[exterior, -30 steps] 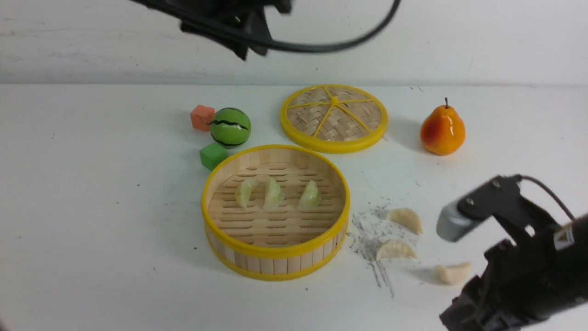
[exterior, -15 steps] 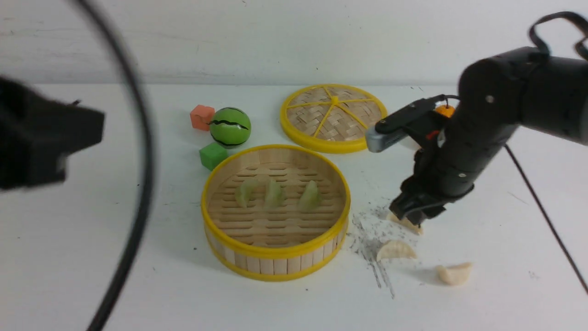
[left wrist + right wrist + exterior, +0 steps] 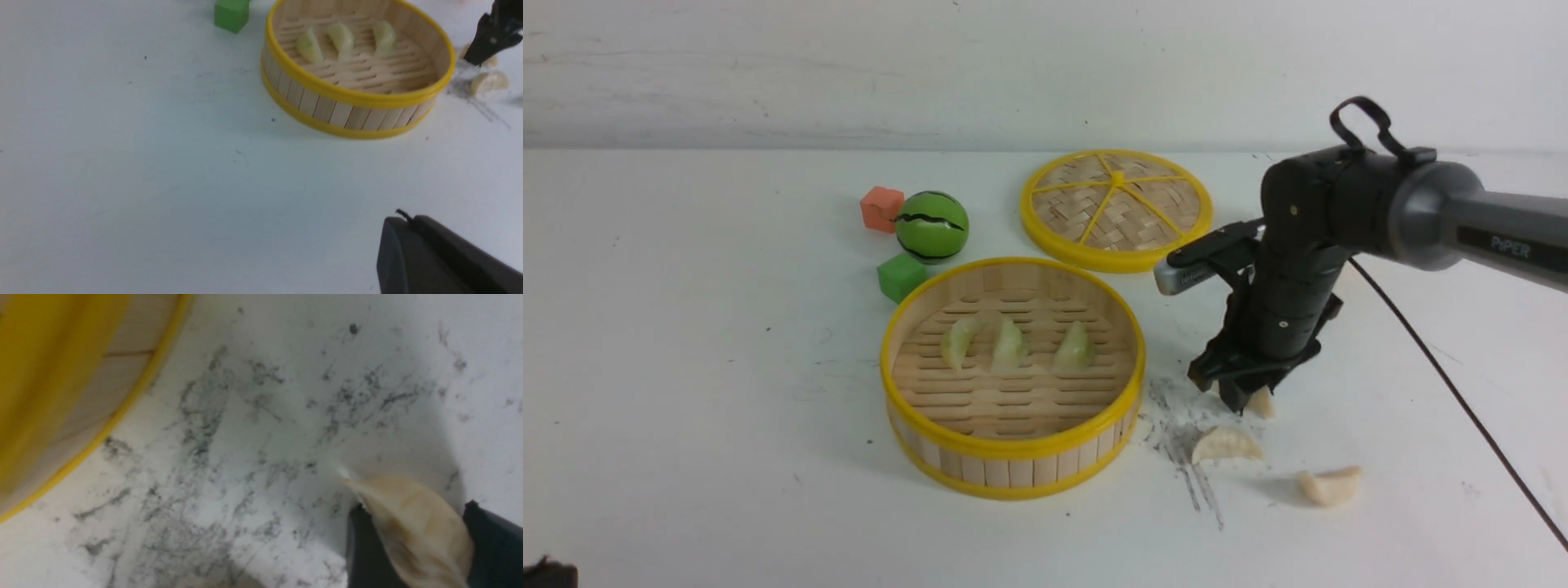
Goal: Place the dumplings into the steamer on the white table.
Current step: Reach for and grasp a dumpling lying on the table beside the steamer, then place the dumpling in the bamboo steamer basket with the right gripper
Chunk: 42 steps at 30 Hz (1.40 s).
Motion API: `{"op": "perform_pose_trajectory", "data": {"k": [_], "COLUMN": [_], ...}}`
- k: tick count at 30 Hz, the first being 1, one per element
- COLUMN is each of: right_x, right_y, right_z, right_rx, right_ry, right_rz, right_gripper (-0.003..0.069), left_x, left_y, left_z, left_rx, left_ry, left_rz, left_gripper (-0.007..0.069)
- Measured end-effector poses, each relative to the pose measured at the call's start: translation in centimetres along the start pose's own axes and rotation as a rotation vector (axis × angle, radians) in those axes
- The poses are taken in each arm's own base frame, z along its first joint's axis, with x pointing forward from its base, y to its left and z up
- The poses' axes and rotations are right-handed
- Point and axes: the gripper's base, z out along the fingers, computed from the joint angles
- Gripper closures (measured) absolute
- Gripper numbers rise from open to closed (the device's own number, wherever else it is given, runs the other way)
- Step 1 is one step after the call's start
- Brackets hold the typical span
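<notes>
Right gripper (image 3: 1238, 400) down on a dumpling (image 3: 412, 522)!
Jaws closing around it on the table (image 3: 686, 327); left gripper (image 3: 429, 253) pressed together.

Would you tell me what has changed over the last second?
The right gripper swung in from the near right and came down over the farthest cream dumpling, jaws either side of it; grip unclear. The left gripper withdrew toward the robot. The steamer, three green dumplings, other two cream dumplings unmoved.
</notes>
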Motion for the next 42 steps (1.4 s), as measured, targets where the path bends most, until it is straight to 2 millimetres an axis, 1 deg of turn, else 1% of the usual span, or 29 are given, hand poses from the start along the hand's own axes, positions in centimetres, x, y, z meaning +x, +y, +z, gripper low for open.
{"op": "perform_pose_trajectory", "data": {"k": [1,2,4,7,9,12,14,15,16,18,20,21,22,23,26,29,31,34,39,41,42], "right_x": [0.0,0.0,0.0,0.4,0.4,-0.1,-0.6,-0.8,-1.0,-1.7,-2.2,-2.3,-2.8,-3.0,-3.5,-3.8,-3.9,-3.9,-3.9,-3.9,-3.8], "right_y": [0.0,0.0,0.1,0.3,0.6,1.4,2.8,3.8,4.5,7.8,11.1,11.5,13.9,15.6,17.8,18.2,18.2,18.0,17.9,17.8,17.4], "right_z": [-0.1,0.0,-0.1,-1.0,-2.7,-7.0,-9.6,-10.7,-11.3,-12.1,-11.5,-11.5,-10.1,-9.1,-6.3,-3.6,-2.7,-2.3,-2.3,-2.6,-3.5], "right_rx": [0.0,-0.004,-0.009,-0.033,-0.06,-0.118,-0.186,-0.226,-0.249,-0.336,-0.394,-0.398,-0.422,-0.436,-0.442,-0.427,-0.42,-0.416,-0.415,-0.418,-0.423], "right_ry": [-0.002,0.004,0.012,0.049,0.047,-0.047,-0.133,-0.179,-0.213,-0.277,-0.312,-0.315,-0.339,-0.347,-0.364,-0.366,-0.362,-0.357,-0.352,-0.347,-0.336], "right_rz": [0.001,0.003,0.005,0.016,0.049,0.094,0.117,0.12,0.119,0.096,0.068,0.065,0.046,0.036,0.052,0.076,0.084,0.089,0.1,0.102,0.101], "right_gripper": [0.0378,0.0427,0.0466,0.0465,0.0465,0.0465,0.0465,0.0465,0.0465,0.0465,0.0465,0.0465,0.0465,0.0465,0.0465,0.0465,0.0465,0.0427,0.0262,0.023,0.02], "left_x": [0.0,0.4,0.7,0.7,0.7,0.3,0.1,0.1,0.0,0.0,0.0,0.0,0.0,0.0,0.2,0.4,0.5,0.5,0.6,0.6,0.6], "left_y": [0.0,0.1,0.3,0.4,0.4,0.3,0.2,0.2,0.2,0.2,0.2,0.2,0.2,0.2,0.2,0.3,0.3,0.3,0.3,0.3,0.3], "left_z": [0.0,0.2,0.3,0.4,0.4,0.4,0.4,0.4,0.4,0.4,0.4,0.4,0.4,0.4,0.4,0.4,0.4,0.4,0.4,0.4,0.4], "left_rx": [-0.002,-0.014,-0.026,-0.037,-0.037,-0.027,-0.02,-0.018,-0.017,-0.016,-0.015,-0.015,-0.015,-0.015,-0.018,-0.026,-0.029,-0.029,-0.03,-0.03,-0.031], "left_ry": [0.002,0.029,0.045,0.044,0.033,-0.005,-0.028,-0.035,-0.039,-0.041,-0.041,-0.041,-0.041,-0.039,-0.027,-0.001,0.011,0.016,0.019,0.021,0.023], "left_rz": [0.002,0.025,0.044,0.06,0.063,0.061,0.048,0.04,0.035,0.021,0.009,0.007,-0.005,-0.014,-0.034,-0.041,-0.042,-0.043,-0.044,-0.045,-0.045], "left_gripper": [0.0638,0.0638,0.0638,0.0638,0.0638,0.0638,0.0638,0.0638,0.0638,0.0638,0.0638,0.0638,0.0638,0.0638,0.0638,0.0638,0.0638,0.0638,0.0638,0.0638,0.0638]}}
